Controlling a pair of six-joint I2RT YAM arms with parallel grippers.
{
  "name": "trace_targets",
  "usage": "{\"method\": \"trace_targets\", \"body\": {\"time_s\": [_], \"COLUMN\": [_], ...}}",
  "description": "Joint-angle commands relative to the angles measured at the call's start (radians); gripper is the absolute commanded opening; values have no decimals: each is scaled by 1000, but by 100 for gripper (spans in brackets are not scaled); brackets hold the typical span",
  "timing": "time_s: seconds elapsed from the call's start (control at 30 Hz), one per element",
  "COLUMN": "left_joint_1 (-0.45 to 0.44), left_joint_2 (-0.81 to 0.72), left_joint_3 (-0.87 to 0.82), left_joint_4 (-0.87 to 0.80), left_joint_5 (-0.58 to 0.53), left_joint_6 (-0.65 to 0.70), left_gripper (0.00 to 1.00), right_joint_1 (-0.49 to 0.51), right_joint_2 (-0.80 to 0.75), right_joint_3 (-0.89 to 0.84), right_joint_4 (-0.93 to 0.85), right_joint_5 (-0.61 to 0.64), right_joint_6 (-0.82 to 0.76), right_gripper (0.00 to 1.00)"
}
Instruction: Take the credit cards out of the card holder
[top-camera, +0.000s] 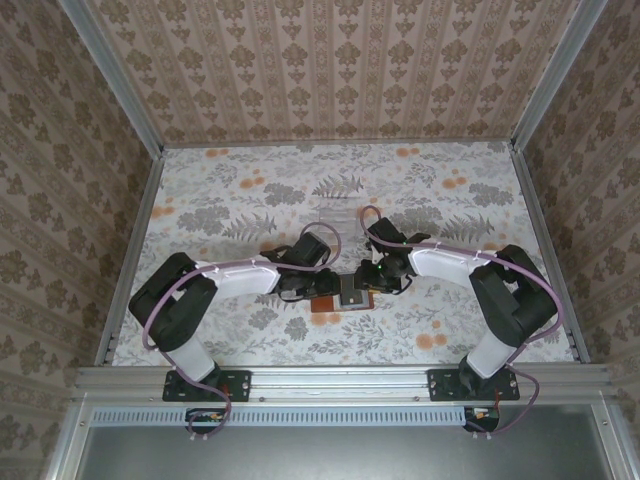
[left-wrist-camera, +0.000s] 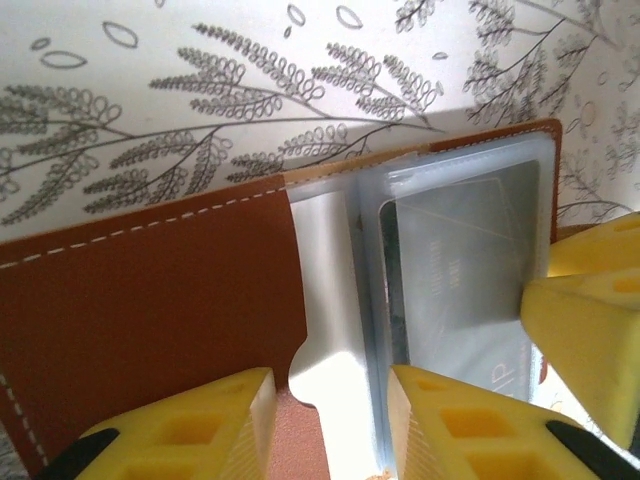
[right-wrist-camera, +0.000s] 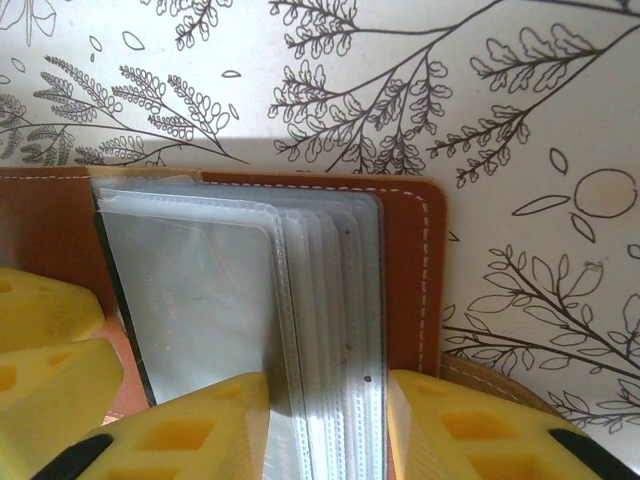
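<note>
Two letters (left-wrist-camera: 497, 375), "IP", on grey credit card (left-wrist-camera: 460, 260)

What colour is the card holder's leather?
The card holder is reddish-brown with white stitching; left wrist view shows it best.

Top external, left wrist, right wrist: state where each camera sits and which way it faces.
Top external: above and behind the arm bases, facing down at the table; both arms show, left claw and right claw over the card holder.
Left wrist: on the left arm, facing down past its own yellow fingers at the holder's clear sleeves.
Right wrist: on the right arm, facing down past its own fingers at those sleeves.
Shared: both wrist views show the sleeves.
</note>
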Motion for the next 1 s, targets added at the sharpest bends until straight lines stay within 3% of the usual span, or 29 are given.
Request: {"method": "trace_targets", "body": {"time_s": [0.0,0.43,0.97], "left_joint_1": [7,7,7], "left_joint_2": [18,49,27], "left_joint_3": [-23,-16,17], "left_joint_4": [79,85,-35], "left_joint_5": [29,47,-3], "left_joint_6": [-21,-18,18], "left_gripper": [37,37,24], "right_joint_1": [-6,-6,-6], "right_joint_2": [7,-1,-32], "right_joint_3": [-27,-52,-43], "right_joint_4": [18,27,-15], "right_joint_5": [-14,-15,18], "right_joint_6": [6,13,6], "right_gripper": [37,32,32]}}
